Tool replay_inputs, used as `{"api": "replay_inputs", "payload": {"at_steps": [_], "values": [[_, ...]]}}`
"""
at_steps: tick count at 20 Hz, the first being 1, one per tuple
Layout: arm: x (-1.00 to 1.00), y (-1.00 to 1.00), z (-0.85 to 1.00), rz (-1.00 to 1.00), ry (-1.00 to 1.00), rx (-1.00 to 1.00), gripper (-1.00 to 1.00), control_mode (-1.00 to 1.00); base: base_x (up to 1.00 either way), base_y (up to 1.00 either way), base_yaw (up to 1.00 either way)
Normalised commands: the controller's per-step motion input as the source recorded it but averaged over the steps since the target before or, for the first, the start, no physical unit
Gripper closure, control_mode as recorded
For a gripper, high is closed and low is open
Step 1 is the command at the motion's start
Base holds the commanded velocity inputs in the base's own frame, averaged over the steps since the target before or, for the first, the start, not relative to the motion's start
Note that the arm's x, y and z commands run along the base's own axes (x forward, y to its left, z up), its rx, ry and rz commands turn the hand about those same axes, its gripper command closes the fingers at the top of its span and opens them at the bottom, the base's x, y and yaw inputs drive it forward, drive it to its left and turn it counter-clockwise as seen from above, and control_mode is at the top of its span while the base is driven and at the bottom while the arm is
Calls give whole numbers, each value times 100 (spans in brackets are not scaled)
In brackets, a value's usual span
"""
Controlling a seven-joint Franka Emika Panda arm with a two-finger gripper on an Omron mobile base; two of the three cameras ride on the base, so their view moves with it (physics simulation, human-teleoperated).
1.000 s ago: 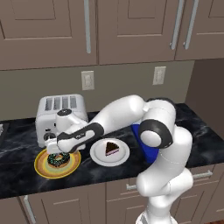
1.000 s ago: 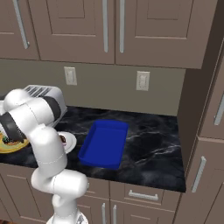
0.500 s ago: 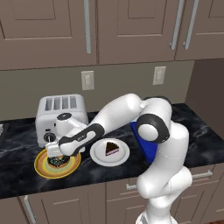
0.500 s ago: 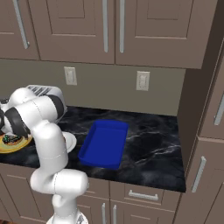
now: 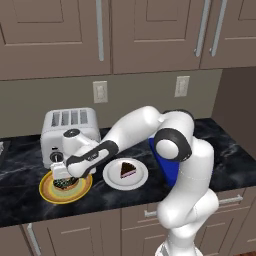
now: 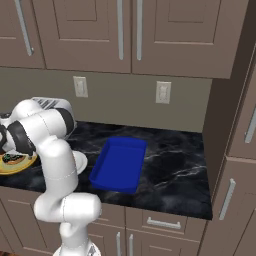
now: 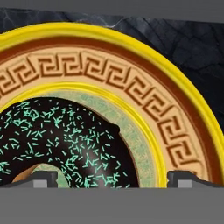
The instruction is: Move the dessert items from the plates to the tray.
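Note:
The chocolate donut (image 5: 65,183) with coloured sprinkles lies on the orange-yellow plate (image 5: 47,193) at the counter's left. My gripper (image 5: 62,174) is low over it and open. In the hand view the gripper (image 7: 113,179) straddles one side of the donut (image 7: 65,140). One fingertip (image 7: 41,178) is over the hole and the other is outside the ring, above the plate (image 7: 175,118). The dark cake wedge (image 5: 128,169) with its pink layer sits on the white plate (image 5: 112,176). The deep-blue tray (image 6: 120,162) is empty; my arm partly hides the tray (image 5: 166,167) in the left base view.
A silver four-slot toaster (image 5: 67,131) stands just behind the yellow plate. The black marble counter (image 6: 175,172) runs right of the tray to a tall cabinet side (image 6: 235,150). Wall cabinets (image 5: 100,35) hang above.
The gripper has come down onto the donut over the last second. The plates, the cake and the tray have not moved.

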Motion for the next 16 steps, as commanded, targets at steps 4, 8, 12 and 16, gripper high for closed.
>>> {"api": "replay_inputs", "payload": {"at_steps": [4,8,12,16], "values": [[1,0,0,0,0,0,-100,-100,0,0,0],[0,0,0,0,2,0,-100,-100,0,0,0],[5,0,0,0,1,0,-100,-100,0,0,0],[13,0,0,0,0,0,-100,-100,0,0,0]]}}
